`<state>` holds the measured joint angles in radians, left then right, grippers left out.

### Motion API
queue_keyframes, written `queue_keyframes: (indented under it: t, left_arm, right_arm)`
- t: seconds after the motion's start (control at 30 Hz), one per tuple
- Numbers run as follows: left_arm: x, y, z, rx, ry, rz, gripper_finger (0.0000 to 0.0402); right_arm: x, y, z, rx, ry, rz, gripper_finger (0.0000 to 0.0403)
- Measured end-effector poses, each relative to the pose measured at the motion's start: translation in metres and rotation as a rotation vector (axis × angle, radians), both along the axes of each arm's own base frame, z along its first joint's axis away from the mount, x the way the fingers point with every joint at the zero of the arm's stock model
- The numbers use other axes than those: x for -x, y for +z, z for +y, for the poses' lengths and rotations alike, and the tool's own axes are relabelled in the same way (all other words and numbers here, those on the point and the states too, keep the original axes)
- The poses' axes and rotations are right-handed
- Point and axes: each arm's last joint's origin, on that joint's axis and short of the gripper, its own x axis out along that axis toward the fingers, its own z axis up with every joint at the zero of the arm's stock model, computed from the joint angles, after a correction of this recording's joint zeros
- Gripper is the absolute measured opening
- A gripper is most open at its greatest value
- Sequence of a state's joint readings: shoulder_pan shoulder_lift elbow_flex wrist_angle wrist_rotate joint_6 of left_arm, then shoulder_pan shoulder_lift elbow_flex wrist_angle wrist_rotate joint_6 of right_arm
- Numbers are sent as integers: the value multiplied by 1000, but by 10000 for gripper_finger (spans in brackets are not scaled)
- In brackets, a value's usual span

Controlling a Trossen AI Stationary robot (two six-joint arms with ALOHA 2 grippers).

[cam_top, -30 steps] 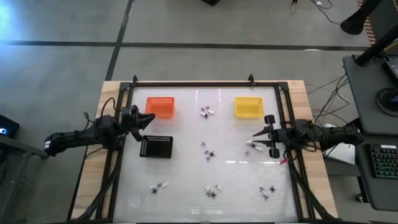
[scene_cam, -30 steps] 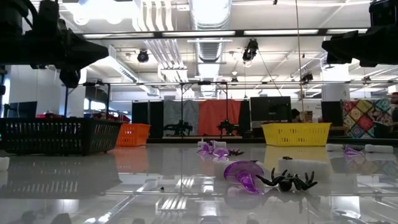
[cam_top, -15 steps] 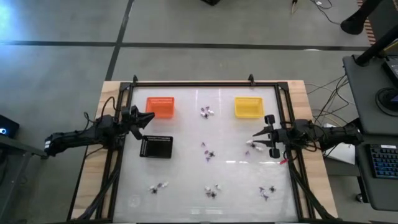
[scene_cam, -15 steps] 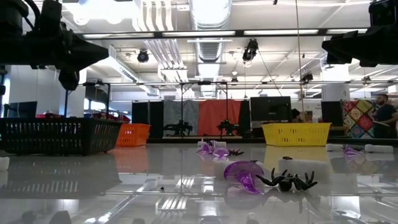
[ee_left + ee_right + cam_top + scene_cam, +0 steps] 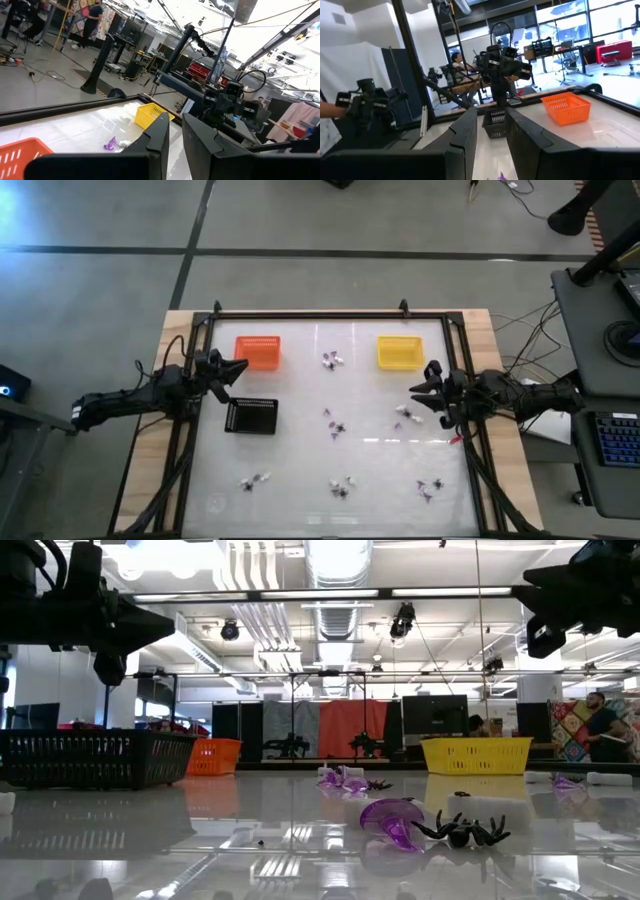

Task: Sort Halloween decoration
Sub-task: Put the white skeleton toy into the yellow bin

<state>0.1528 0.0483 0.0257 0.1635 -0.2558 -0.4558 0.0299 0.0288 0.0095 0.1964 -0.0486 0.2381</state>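
Currently, by label:
Right pincer [image 5: 417, 393]: raised off the desk [image 5: 300, 430] at its right side, fingers slightly parted, holding nothing.
Left pincer [image 5: 240, 369]: at the left, between orange basket [image 5: 258, 351] and black tray [image 5: 250, 416], a narrow gap, empty.
Halloween decoration [image 5: 402, 415]: scattered; the closest whitish-purple cluster lies just beside and below the right pincer, apart from it.
Yellow basket [image 5: 399, 352]: far right.

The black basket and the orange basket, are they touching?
Apart. The high view shows bare table between the black basket and the orange basket.
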Motion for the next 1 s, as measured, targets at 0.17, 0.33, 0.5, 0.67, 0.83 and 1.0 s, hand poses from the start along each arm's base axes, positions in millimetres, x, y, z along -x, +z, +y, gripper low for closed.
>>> queue_keyframes:
  t: [0.17, 0.33, 0.5, 0.67, 0.83, 1.0]
  left_arm:
    - [0, 0, 0, 5, -1, -2, 36]
    - [0, 0, 0, 6, -1, -2, 36]
    - [0, 0, 0, 6, -1, -1, 36]
    - [0, 0, 0, 30, -4, -11, 36]
    - [0, 0, 0, 54, -8, -22, 36]
    - [1, 2, 1, 128, 23, -77, 36]
  right_arm:
    - [0, 0, 0, 37, -4, -6, 91]
    - [0, 0, 0, 146, -24, -15, 91]
    - [0, 1, 0, -4, 2, -6, 91]
    - [1, 4, 0, -56, 1, -40, 91]
    - [2, 9, -2, -124, -28, -92, 91]
    - [3, 13, -3, -187, -64, -134, 91]
